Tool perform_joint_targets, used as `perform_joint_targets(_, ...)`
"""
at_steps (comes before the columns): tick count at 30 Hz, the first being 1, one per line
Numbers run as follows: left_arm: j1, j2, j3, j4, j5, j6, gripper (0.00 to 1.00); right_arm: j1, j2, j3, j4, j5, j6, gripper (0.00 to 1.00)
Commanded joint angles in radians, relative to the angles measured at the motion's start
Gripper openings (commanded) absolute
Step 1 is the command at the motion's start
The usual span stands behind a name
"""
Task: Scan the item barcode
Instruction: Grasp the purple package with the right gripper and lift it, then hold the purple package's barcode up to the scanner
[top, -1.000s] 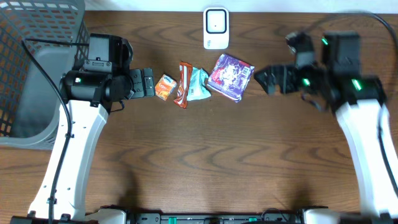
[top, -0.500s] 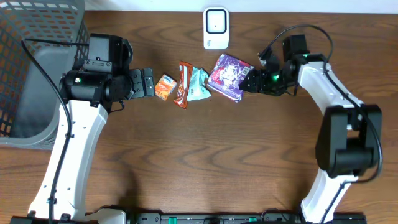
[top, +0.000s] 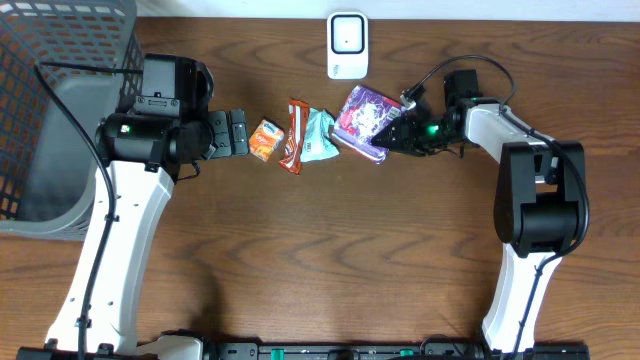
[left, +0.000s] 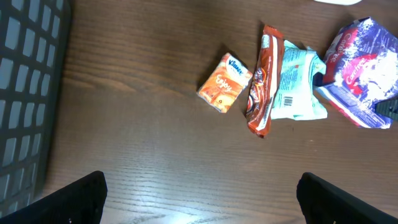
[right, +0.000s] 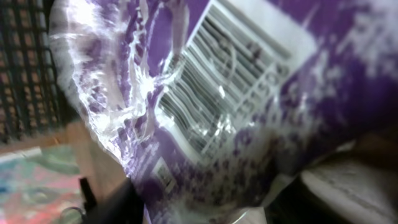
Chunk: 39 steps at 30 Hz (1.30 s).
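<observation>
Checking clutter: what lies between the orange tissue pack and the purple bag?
A red-brown snack bar and a teal packet, touching each other; the overhead view shows it.

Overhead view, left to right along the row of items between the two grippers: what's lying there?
orange tissue pack → brown snack bar → teal packet → purple bag
</observation>
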<state>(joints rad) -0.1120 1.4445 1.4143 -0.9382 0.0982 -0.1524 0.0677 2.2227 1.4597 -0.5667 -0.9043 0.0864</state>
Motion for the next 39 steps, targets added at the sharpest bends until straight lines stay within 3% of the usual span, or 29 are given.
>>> perform_joint_targets(1,0.004,0.006,0.001,-0.003,-0.005,0.010,0.98,0.002,0.026,0.013,0.015,0.035,0.008,0.07)
perform_joint_targets(2,0.004,0.006,0.001,-0.003,-0.005,0.010,0.98,0.000,0.023,0.015,0.018,0.035,0.015,0.01)
perform_joint_targets(6,0.004,0.006,0.001,-0.003,-0.005,0.010,0.98,-0.022,-0.016,0.040,-0.010,0.050,0.051,0.01)
perform_joint_targets(9,0.004,0.006,0.001,-0.003,-0.005,0.010,0.98,-0.034,-0.082,0.089,-0.099,0.181,0.056,0.01)
perform_joint_targets(17,0.004,0.006,0.001,-0.003,-0.005,0.010,0.98,0.038,-0.290,0.212,-0.417,1.078,0.114,0.01)
perform_joint_targets(23,0.004,0.006,0.001,-0.003,-0.005,0.010,0.98,0.123,-0.319,0.201,-0.504,1.510,0.148,0.01)
perform_joint_targets(29,0.004,0.006,0.001,-0.003,-0.005,0.010,0.98,0.156,-0.287,0.101,-0.476,1.564,0.145,0.01)
perform_joint_targets(34,0.004,0.006,0.001,-0.003,-0.005,0.010,0.98,0.206,-0.257,0.085,-0.453,1.492,0.145,0.01)
perform_joint_targets(39,0.004,0.006,0.001,-0.003,-0.005,0.010,0.98,0.301,-0.256,0.085,-0.406,1.402,0.145,0.23)
